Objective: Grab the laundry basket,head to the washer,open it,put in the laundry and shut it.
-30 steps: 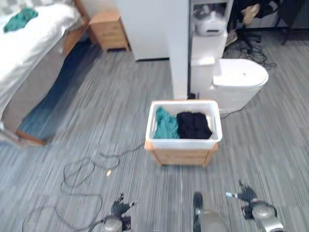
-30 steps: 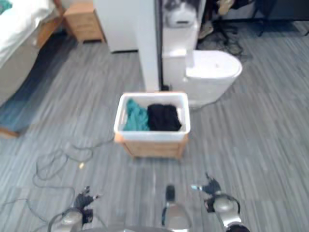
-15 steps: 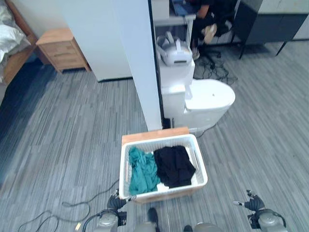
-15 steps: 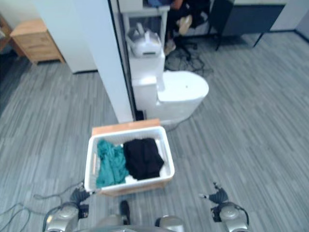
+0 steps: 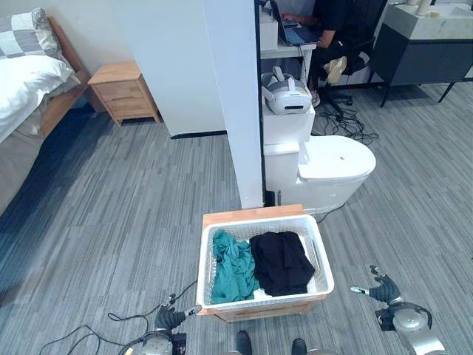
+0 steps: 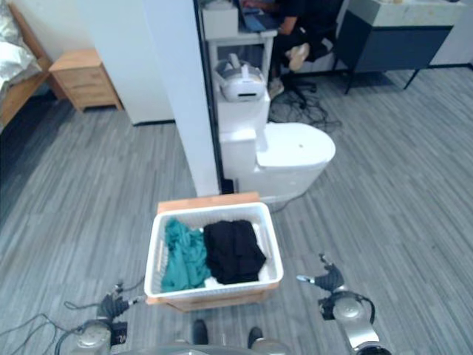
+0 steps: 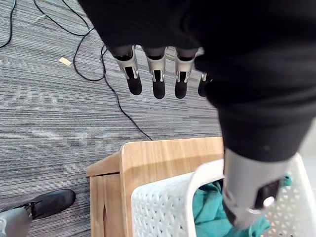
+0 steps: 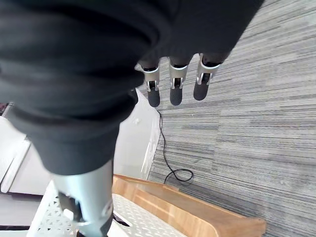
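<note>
A white laundry basket (image 5: 200,279) sits on a small wooden stand just in front of me. Inside it, a teal cloth (image 5: 230,268) lies next to a black cloth (image 5: 279,260). My left hand (image 5: 168,319) hangs by the basket's near left corner, fingers (image 7: 155,85) straight and its thumb over the rim (image 7: 163,190). Off the near right corner is my right hand (image 5: 380,290), also open with straight fingers (image 8: 175,85). Neither hand touches the basket. Behind the basket stands a white appliance with a rounded lid (image 5: 336,159).
A white pillar (image 5: 236,96) rises just behind the basket. A white headset (image 5: 287,95) rests on the appliance. A wooden nightstand (image 5: 126,92) and a bed (image 5: 29,81) are at the far left. A person (image 5: 336,29) sits at a desk behind; a dark cabinet (image 5: 421,44) stands far right.
The camera has moved up to the basket and swung, so the whole picture has shifted. The basket now lies between my two hands instead of ahead of them. Both hands stay open.
</note>
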Robot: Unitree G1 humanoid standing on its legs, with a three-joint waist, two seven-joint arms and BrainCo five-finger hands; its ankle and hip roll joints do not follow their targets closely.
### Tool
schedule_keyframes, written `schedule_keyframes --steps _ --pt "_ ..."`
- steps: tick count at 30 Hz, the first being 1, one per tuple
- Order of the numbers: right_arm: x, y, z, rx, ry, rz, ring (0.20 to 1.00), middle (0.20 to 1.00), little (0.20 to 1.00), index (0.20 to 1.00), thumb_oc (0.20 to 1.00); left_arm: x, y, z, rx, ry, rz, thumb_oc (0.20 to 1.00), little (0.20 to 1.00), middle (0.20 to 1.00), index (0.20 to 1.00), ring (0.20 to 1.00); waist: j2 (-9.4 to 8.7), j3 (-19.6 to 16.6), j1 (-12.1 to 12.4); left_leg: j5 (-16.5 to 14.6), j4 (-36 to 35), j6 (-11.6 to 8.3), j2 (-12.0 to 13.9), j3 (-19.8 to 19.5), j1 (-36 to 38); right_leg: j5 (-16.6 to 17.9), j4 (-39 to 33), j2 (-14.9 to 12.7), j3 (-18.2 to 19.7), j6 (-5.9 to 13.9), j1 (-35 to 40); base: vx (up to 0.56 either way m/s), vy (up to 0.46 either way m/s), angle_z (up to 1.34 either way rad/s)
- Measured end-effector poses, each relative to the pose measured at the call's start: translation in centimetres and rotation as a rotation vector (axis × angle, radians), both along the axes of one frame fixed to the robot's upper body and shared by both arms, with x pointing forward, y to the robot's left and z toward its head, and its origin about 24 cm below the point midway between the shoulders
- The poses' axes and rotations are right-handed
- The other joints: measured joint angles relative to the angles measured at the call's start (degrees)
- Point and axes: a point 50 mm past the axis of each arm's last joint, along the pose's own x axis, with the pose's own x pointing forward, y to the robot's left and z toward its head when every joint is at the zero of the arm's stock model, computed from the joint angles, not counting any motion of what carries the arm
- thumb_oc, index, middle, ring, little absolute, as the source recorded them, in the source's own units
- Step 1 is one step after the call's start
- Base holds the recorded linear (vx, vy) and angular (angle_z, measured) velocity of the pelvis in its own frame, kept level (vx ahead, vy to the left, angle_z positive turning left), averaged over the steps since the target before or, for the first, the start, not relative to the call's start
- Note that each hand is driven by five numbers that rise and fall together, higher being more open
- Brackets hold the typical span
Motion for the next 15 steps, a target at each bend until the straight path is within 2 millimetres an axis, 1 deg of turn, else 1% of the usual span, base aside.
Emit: schedule_keyframes --steps 1,3,4,6,7,8,9,11,12,13,15 --pt "0.1 0.0 0.0 -0.002 -0.001 0.002 1.0 1.0 1.0 1.0 1.0 0.1 0.0 0.1 0.002 -0.008 0.0 1.0 1.0 1.0 1.0 1.0 0.0 0.0 0.0 0.0 0.0 0.05 -0.1 0.0 -0.1 0.3 0.0 -0.1 -0.2 0.53 0.0 -0.05 0.01 0.02" --pt "0.3 0.1 0.1 -0.003 -0.001 0.009 1.0 1.0 1.0 1.0 1.0 0.5 0.1 0.3 0.018 -0.019 0.012 1.0 1.0 1.0 1.0 1.0 0.17 0.2 0.2 0.6 0.1 0.19 -0.3 0.0 -0.4 0.4 0.2 -0.2 -0.1 0.64 -0.3 -0.07 0.008 0.02" --pt "0.8 0.4 0.2 -0.005 -0.008 0.02 1.0 1.0 1.0 1.0 1.0 0.9 0.1 0.5 0.029 -0.03 0.018 1.0 1.0 1.0 1.0 1.0 0.26 0.2 0.2 1.1 0.3 0.82 -0.4 -0.1 -1.0 0.5 0.3 -0.3 -0.1 0.77 -1.0 -0.08 0.005 0.02" --pt "2.1 0.9 0.7 -0.008 -0.034 0.046 1.0 1.0 1.0 1.0 1.0 2.2 0.1 0.9 0.042 -0.062 0.017 1.0 1.0 1.0 1.0 1.0 0.47 1.2 0.3 1.4 0.4 1.15 -0.5 -0.1 -2.0 0.8 0.3 -0.4 -0.1 1.11 -2.0 -0.1 0.004 0.01" --pt "3.8 1.4 1.2 -0.01 -0.057 0.058 1.0 1.0 1.0 1.0 1.0 4.0 0.1 1.6 0.067 -0.102 0.014 1.0 1.0 1.0 1.0 1.0 0.66 2.5 0.9 1.7 0.4 1.27 -0.6 0.0 -3.2 1.0 0.3 -0.5 0.0 1.5 -3.2 -0.14 0.009 0.0" --pt "5.0 1.7 1.6 -0.018 -0.072 0.068 1.0 1.0 1.0 1.0 1.0 5.6 0.0 2.3 0.076 -0.138 0.013 1.0 1.0 1.0 1.0 1.0 0.82 3.3 1.1 2.2 0.4 1.35 -0.6 0.0 -4.4 1.4 0.3 -0.5 0.0 1.8 -4.5 -0.28 0.007 0.01" --pt "6.9 2.2 2.5 -0.025 -0.11 0.064 1.0 1.0 1.0 1.0 1.0 7.5 -0.1 3.1 0.095 -0.176 0.022 1.0 1.0 1.0 1.0 1.0 1.17 4.8 1.2 3.0 0.4 1.25 -0.6 0.0 -6.5 1.8 0.4 -0.5 -0.1 1.85 -6.4 -0.28 0.003 0.02" --pt "9.4 2.9 4.1 -0.048 -0.172 0.07 1.0 1.0 1.0 1.0 1.0 9.9 -0.7 4.0 0.127 -0.209 0.006 1.0 1.0 1.0 1.0 1.0 1.88 6.2 1.3 3.9 0.4 1.21 -0.5 0.1 -10.4 2.7 0.4 -0.4 -0.1 1.96 -10.5 -0.22 -0.005 -0.02" --pt "10.7 3.4 5.2 -0.055 -0.215 0.082 1.0 1.0 1.0 1.0 1.0 11.2 -1.1 4.8 0.132 -0.239 -0.011 1.0 1.0 1.0 1.0 1.0 2.13 7.6 1.2 4.4 0.4 0.98 -0.5 0.1 -12.0 3.3 0.4 -0.4 -0.1 1.67 -12.0 -0.13 -0.011 -0.03" --pt "11.8 3.8 6.1 -0.057 -0.248 0.086 1.0 1.0 1.0 1.0 1.0 12.5 -1.7 5.6 0.136 -0.274 -0.034 1.0 1.0 1.0 1.0 1.0 2.23 8.9 1.3 4.8 0.4 1.05 -0.4 0.1 -13.3 3.7 0.4 -0.4 -0.1 1.34 -13.3 -0.11 -0.012 0.01" --pt "12.8 4.7 6.6 -0.053 -0.264 0.091 1.0 1.0 1.0 1.0 1.0 14.3 -2.8 6.7 0.155 -0.32 -0.089 1.0 1.0 1.0 1.0 1.0 2.03 10.4 1.3 5.1 0.4 1.25 -0.4 0.0 -14.5 3.8 0.4 -0.4 -0.2 1.34 -14.5 -0.07 -0.01 0.01"
